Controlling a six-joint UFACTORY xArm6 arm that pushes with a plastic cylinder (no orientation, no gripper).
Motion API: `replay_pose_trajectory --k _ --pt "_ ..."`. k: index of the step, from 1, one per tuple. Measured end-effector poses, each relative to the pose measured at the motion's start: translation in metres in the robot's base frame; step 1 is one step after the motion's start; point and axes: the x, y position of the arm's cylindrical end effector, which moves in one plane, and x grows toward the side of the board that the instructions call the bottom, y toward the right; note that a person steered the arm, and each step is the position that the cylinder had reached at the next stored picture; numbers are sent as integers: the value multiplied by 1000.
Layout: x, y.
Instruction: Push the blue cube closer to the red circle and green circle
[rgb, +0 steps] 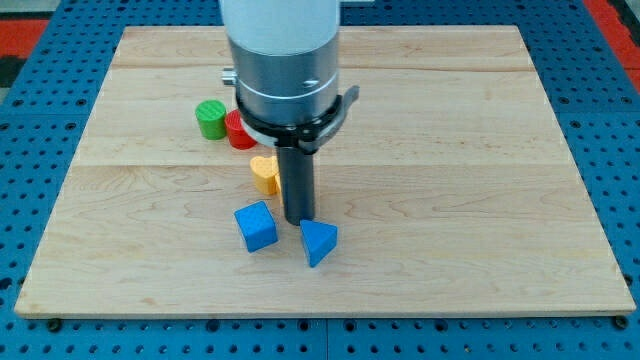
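Best done by swinging my tip (298, 220), fingerless and now just right of the blue cube (256, 226), round beneath it, then nudging gently up-left past the yellow block (265, 173) toward red circle (239, 131) and green circle (211, 118).

The wooden board (480, 150) carries a green cylinder (210, 118), red cylinder (238, 132), yellow block (264, 172), blue cube (256, 226) and blue wedge (318, 241).

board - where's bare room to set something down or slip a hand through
Bare wood: the whole stretch right of my tip, and the strip along the view's top. Crowded left of centre: green circle touching red circle, yellow block, blue cube and blue triangle flanking my tip.
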Motion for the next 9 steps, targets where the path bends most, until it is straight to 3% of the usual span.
replay_pose_trajectory --k 2,4,7,9 --pt "7 -45" --pt "23 -29" --pt "33 -95" --pt "67 -101"
